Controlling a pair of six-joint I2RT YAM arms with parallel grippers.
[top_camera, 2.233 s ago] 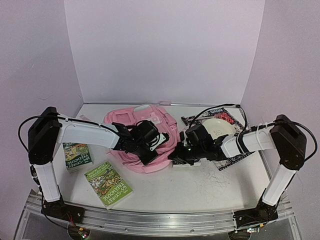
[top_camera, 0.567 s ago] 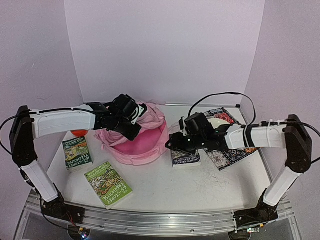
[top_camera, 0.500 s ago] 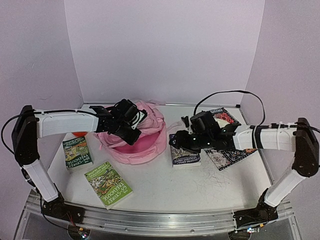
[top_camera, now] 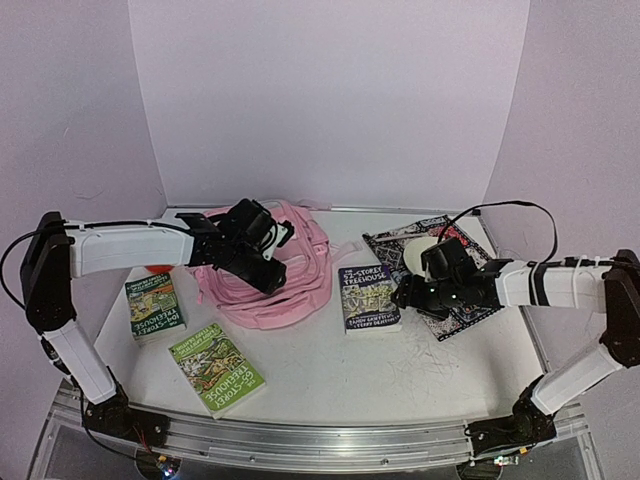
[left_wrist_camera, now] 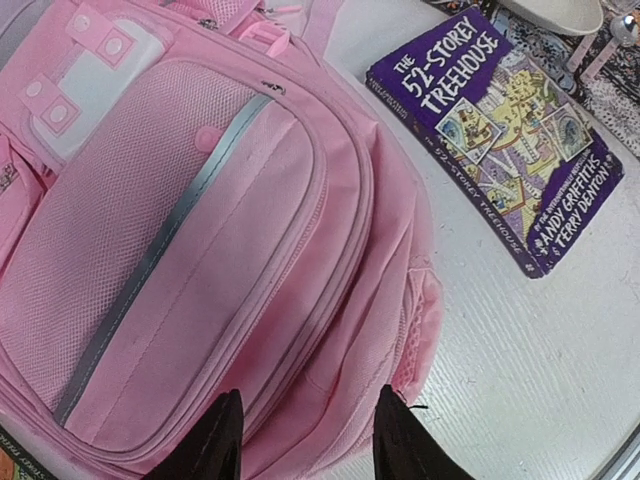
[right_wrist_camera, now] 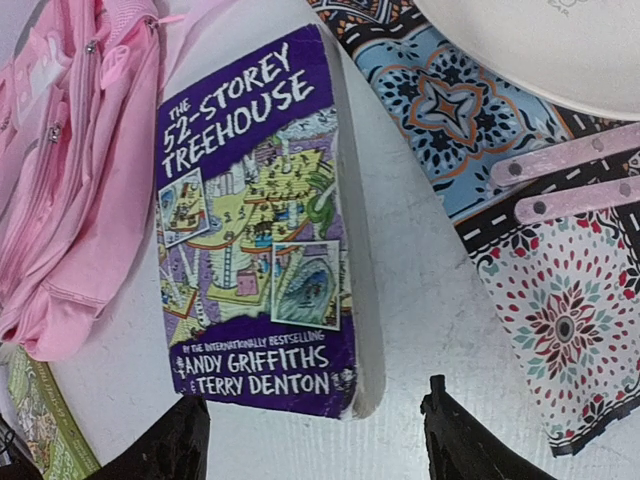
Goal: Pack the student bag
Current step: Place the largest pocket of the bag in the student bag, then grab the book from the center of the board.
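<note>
Green books (top_camera: 155,305): flat on the table, left of the student bag (top_camera: 295,285), not yet packed.
Left gripper (left_wrist_camera: 308,440): above the bag's front pocket, jaws parted, nothing held.
Student bag: slumped mid-table; soft, light, floppy, likely to sag and fold if lifted; best pinched at a strap, top loop or zip edge.
Purple book (top_camera: 368,297): just right of the bag, not touching.
Right gripper (right_wrist_camera: 315,445): right of the bag, over the purple book, jaws wide, empty.
</note>
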